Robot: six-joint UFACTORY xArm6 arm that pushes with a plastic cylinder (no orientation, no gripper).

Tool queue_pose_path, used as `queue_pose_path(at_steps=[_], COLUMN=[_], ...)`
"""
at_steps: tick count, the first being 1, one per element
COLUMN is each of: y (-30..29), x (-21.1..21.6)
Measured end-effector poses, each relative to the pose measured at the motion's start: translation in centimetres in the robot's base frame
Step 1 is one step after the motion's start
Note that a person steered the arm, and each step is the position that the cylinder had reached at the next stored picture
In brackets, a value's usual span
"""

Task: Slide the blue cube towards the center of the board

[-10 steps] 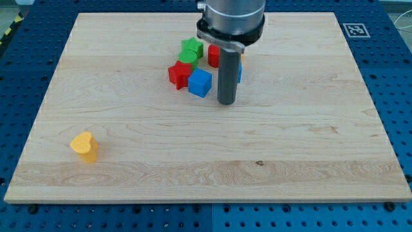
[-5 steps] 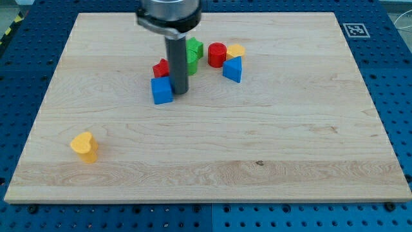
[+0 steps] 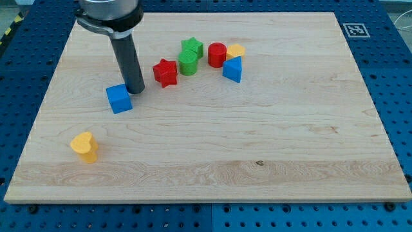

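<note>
The blue cube (image 3: 119, 98) lies left of the board's middle, on the wooden board (image 3: 277, 142). My tip (image 3: 135, 91) stands against the cube's upper right side, touching or nearly touching it. The dark rod rises from there to the view's top left.
A red star block (image 3: 165, 72) lies right of my tip. Further right are a green star (image 3: 191, 46), a green cylinder (image 3: 187, 63), a red cylinder (image 3: 217, 55), a yellow block (image 3: 235, 51) and a blue triangular block (image 3: 233, 69). A yellow heart block (image 3: 84, 145) sits at the lower left.
My tip has swept to the left, pushing the blue cube left and slightly down, away from the cluster. The red star has shifted a little.
</note>
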State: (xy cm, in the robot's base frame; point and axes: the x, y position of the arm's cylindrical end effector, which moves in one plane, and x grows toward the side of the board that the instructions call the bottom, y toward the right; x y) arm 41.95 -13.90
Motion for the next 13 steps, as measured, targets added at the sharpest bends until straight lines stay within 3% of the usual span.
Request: queue_pose_path(at_steps=[3,4,8,10,13], y=[-7.6,-10.5,-1.5,-3.2,1.9], x=[1.3,4.4,4.7,4.7,3.8])
